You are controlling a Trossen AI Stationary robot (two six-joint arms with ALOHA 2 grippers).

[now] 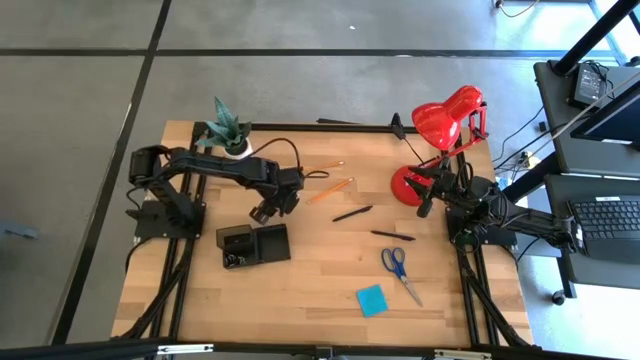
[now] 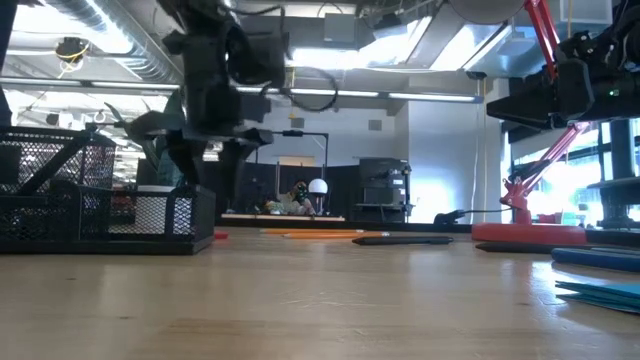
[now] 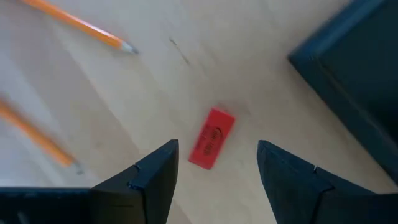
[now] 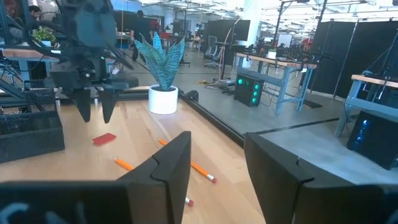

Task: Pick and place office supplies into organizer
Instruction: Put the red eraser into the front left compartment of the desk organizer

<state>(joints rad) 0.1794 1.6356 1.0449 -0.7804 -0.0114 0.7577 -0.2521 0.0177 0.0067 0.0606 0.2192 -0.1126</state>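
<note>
The left hand (image 3: 216, 163) hung above the small flat red rectangular piece (image 3: 211, 138), its two dark fingers apart and empty. The piece lay on the light wooden table (image 1: 320, 290), just beside the black compartment organizer (image 1: 254, 245) and near two orange pencils (image 1: 330, 190). To grasp it well, I judge the hand should go straight down, with one finger on each long side. The right hand (image 4: 217, 162) waited by the red desk lamp (image 1: 440, 125), its fingers apart too.
</note>
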